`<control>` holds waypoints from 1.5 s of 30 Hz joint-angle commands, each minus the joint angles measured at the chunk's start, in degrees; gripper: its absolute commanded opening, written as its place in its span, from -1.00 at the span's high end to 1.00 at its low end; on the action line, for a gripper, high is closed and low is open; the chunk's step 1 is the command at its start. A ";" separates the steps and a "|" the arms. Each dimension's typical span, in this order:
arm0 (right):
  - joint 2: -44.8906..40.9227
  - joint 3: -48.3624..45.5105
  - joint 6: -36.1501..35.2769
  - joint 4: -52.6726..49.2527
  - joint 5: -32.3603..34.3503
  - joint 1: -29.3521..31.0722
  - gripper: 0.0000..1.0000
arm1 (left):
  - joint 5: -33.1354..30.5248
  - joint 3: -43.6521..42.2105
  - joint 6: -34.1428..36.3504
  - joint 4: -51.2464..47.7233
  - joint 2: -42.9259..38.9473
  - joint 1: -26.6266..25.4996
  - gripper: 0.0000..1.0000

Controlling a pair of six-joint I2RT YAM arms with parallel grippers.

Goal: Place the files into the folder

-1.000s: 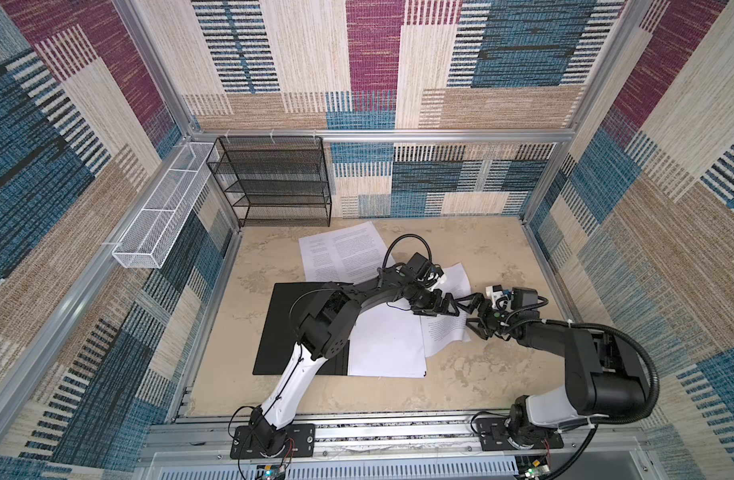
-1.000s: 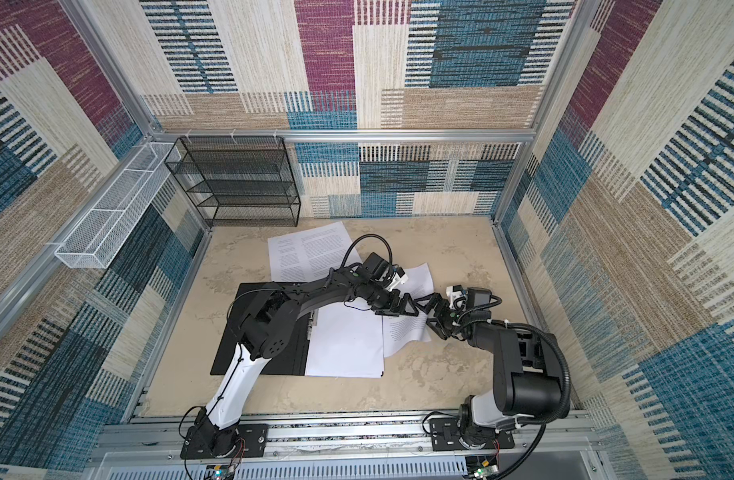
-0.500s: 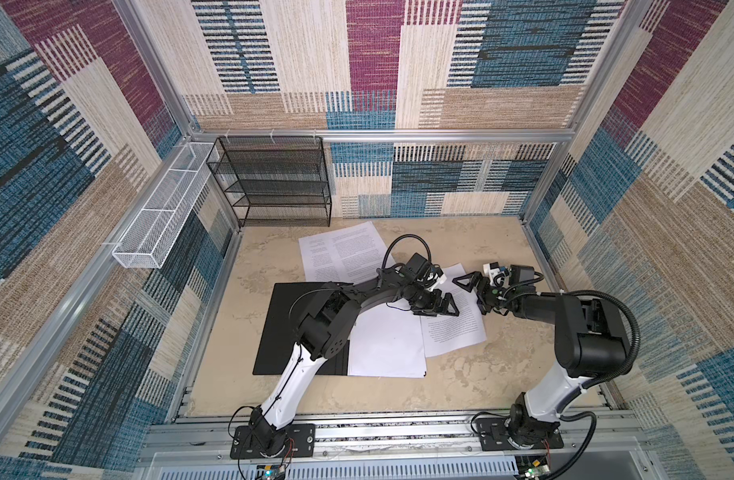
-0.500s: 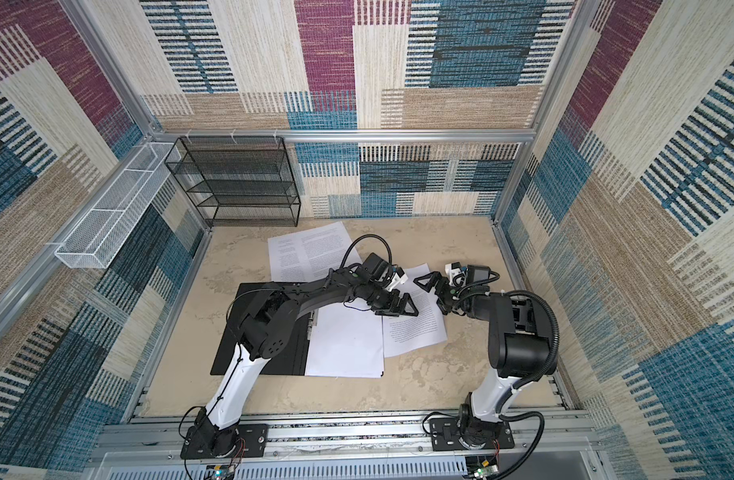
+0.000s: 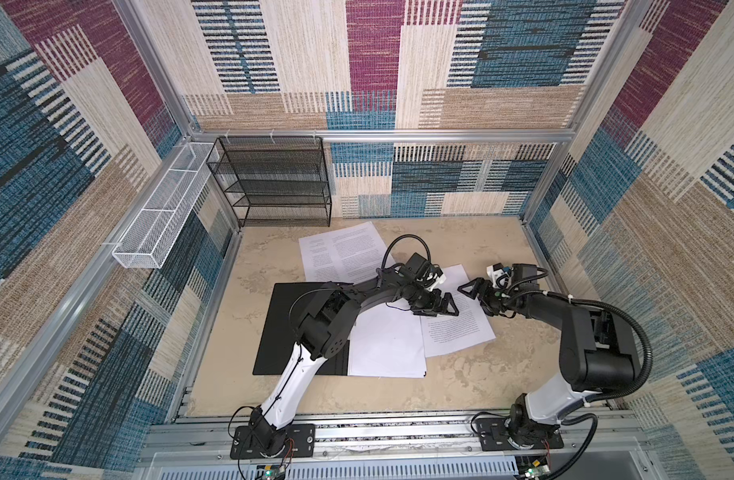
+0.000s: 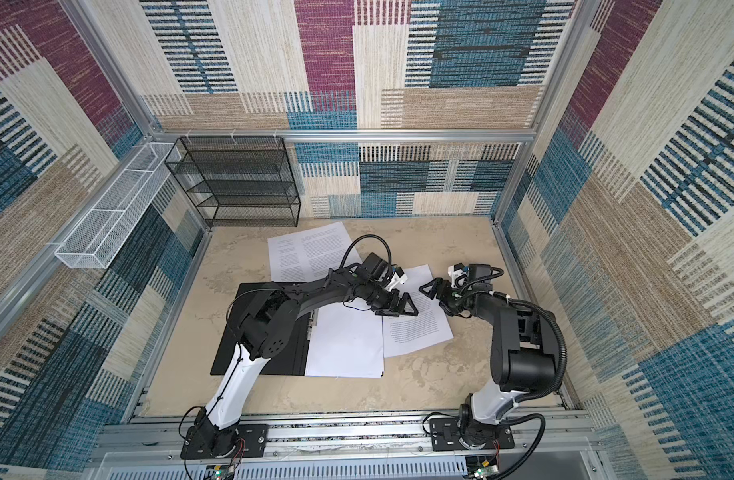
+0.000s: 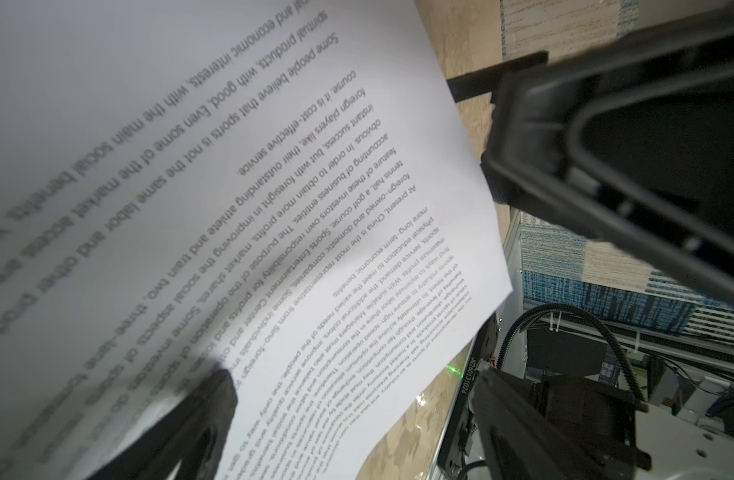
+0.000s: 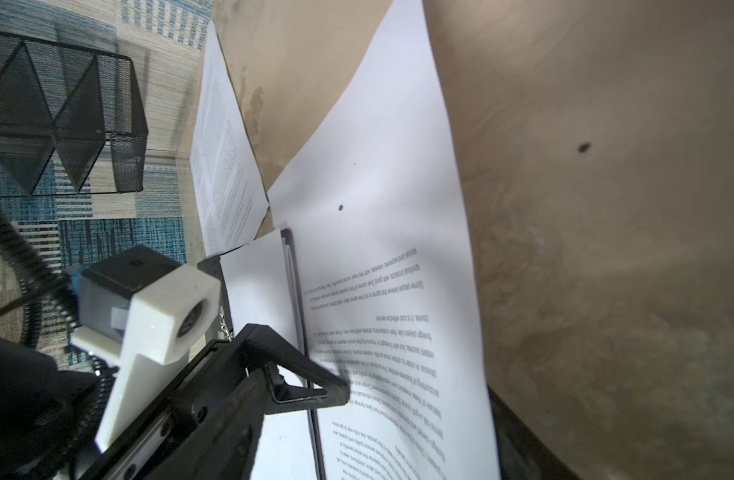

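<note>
Counter: beige stone-look counter (image 5: 461, 395), boxed in by patterned woven walls.
Left jaws: spread wide and low over the upper part of the printed sheet (image 5: 456, 328), pinching nothing.
Right jaws: parted, at the same sheet's edge on the robot's right. Whether that edge lies between them cannot be told.
Printed sheet: bowed just beside the folder (image 5: 278, 332), its outer side raised off the counter, its inner edge touching or slightly lapping the white stack (image 5: 384, 345).
Folder: open, black inside facing up, left half bare. The white stack rests on its right half.
Far sheets: two printed pages (image 5: 340, 253) overlap beyond the folder, near the black rack (image 5: 274, 183). They are not yet filed.
Handling: the sheet is likely very light, thin and limp. It should slide easily on the smooth counter, and it would droop or crease if lifted by one corner or squeezed hard.
Hold: bowed, it offers a raised edge. The outer edge by the right jaws looks the best place to pinch, shallow and gentle. Alternatively, a finger pressed on top could drag it toward the folder.
</note>
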 commanded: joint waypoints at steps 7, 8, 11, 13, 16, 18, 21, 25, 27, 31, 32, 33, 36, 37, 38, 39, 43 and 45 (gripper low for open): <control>-0.18 -1.09 -0.67 0.52 6.90 0.06 0.14 | -13.84 -1.28 -0.40 -13.32 3.17 -0.01 -0.89; 0.08 -1.05 -0.75 0.61 6.83 0.06 0.23 | -13.65 -1.23 -0.36 -13.35 3.19 0.00 -0.89; 0.82 -1.09 -0.95 0.98 6.74 0.04 0.41 | -13.53 -0.96 -0.28 -13.32 3.08 -0.01 -0.89; 1.20 -1.12 -0.80 1.29 6.45 0.05 0.53 | -13.26 -0.81 -0.41 -13.35 3.12 0.08 -0.89; 1.95 -1.09 -0.85 1.77 5.81 0.01 0.77 | -12.08 -0.13 0.00 -13.29 2.87 0.00 -0.89; 2.06 -1.41 -0.46 2.61 5.89 0.08 0.95 | -11.19 1.24 0.61 -13.49 2.40 -0.25 -0.89; 2.24 -2.34 1.02 4.74 6.65 0.06 1.00 | -9.79 4.25 0.74 -13.54 0.87 -0.94 -0.90; -0.20 -3.31 2.95 6.94 9.88 0.01 1.00 | -4.83 8.33 0.67 -13.54 -2.67 -2.41 -0.91; -2.27 -2.85 3.09 6.53 12.36 0.01 1.00 | -3.39 8.92 0.59 -13.56 -5.67 -2.74 -0.91; -5.83 -1.17 2.49 4.56 16.25 0.01 1.00 | -6.18 4.40 0.43 -12.42 -16.57 -1.90 -0.92; -6.42 -0.56 2.31 3.73 16.63 0.01 1.00 | -6.66 3.38 0.30 -13.27 -19.14 -1.06 -0.92; -7.06 -0.12 2.13 3.32 16.92 0.06 1.00 | -6.67 2.27 0.20 -14.16 -21.25 -0.09 -0.92; -10.56 1.60 1.74 0.87 18.61 0.68 1.00 | -13.04 -6.12 0.20 -16.95 -29.78 4.24 -0.93; -12.34 2.63 1.41 -0.50 19.71 1.64 1.00 | -15.06 -10.79 0.30 -17.31 -33.28 6.41 -0.92; -13.72 3.45 1.33 -1.59 20.42 2.55 1.00 | -16.50 -14.82 0.17 -17.45 -36.32 8.43 -0.92; -15.09 4.43 1.49 -3.03 21.08 3.67 1.00 | -17.54 -19.45 -0.18 -17.50 -39.68 11.01 -0.92; -18.94 8.31 3.87 -5.99 22.52 10.46 1.00 | -20.12 -36.48 -1.32 -16.05 -49.54 21.19 -0.93; -19.60 9.91 6.43 -5.10 21.98 14.81 1.00 | -18.95 -42.56 -2.38 -14.17 -52.06 25.24 -0.93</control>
